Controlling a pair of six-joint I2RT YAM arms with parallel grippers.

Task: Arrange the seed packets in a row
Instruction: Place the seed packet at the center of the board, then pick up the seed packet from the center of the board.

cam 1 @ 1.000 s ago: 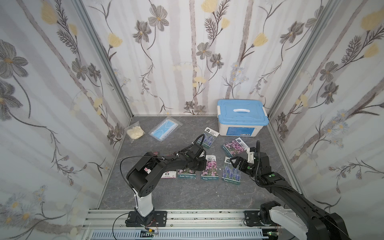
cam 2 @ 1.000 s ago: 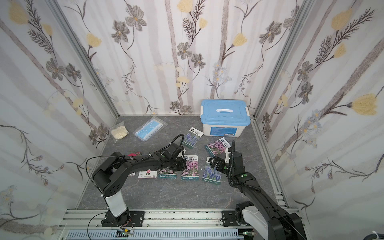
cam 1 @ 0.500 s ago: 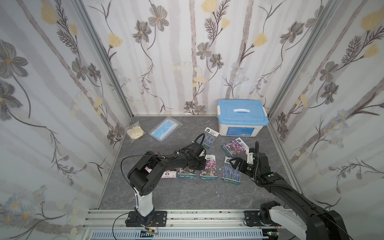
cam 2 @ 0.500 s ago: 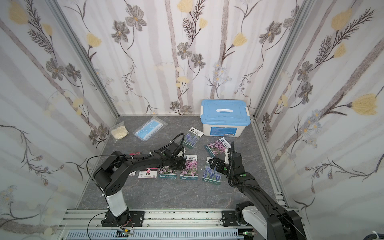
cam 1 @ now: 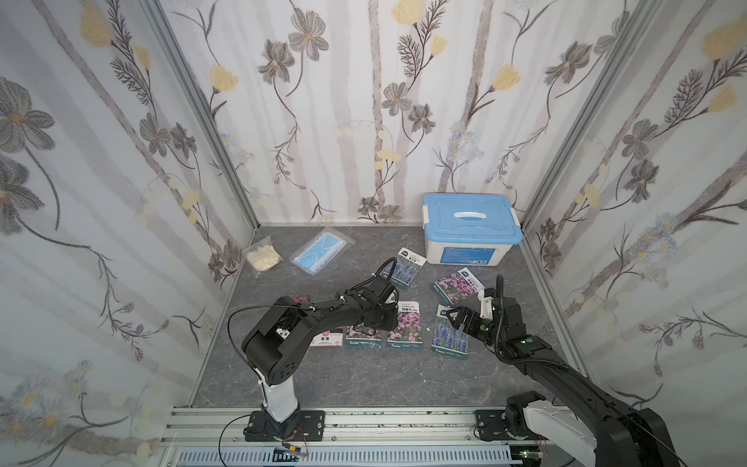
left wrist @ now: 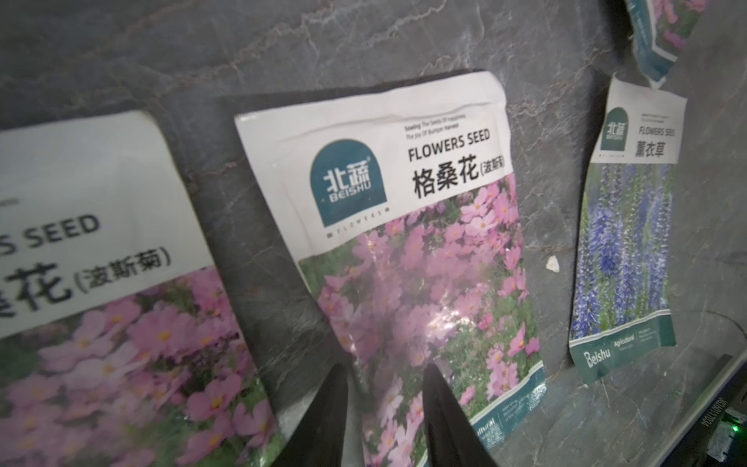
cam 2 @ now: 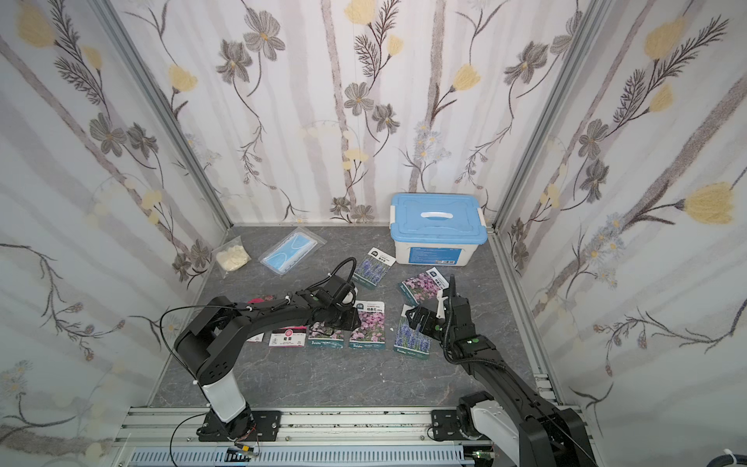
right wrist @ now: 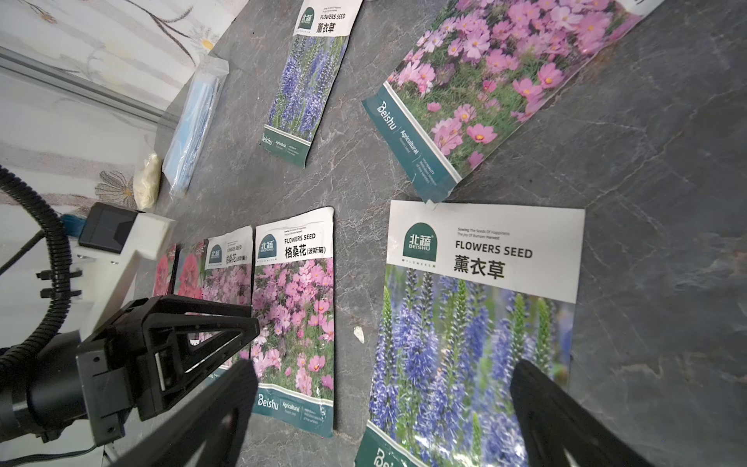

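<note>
Item 1, left gripper (left wrist: 385, 368): jaws parted a little, nothing between them. It sat low where the left pink packet (left wrist: 101, 303) met the right pink packet (left wrist: 404, 242); contact with either could not be told.
Item 2, right gripper (right wrist: 384, 366): jaws spread wide and empty above the row's lavender packet (right wrist: 473, 323).
Item 3, seed packets in a row, face up, parallel to the front edge of the worktop (cam 1: 364, 384), about midway back. From the left: second red packet (right wrist: 163, 271), largely under the left arm in both top views; red packet (cam 1: 328, 337); the two pink; the lavender.
Item 4, outside the row, toward the far edge and askew: loose lavender packet (cam 1: 406, 267) and loose pink packet (cam 1: 456, 285). The latter's corner lay at the top edge of the row's lavender packet.
Item 5, blue-lidded box (cam 1: 471, 226): far right corner.
Item 6, mask bag (cam 1: 321, 250) and cream-filled bag (cam 1: 262, 256): far left corner.
</note>
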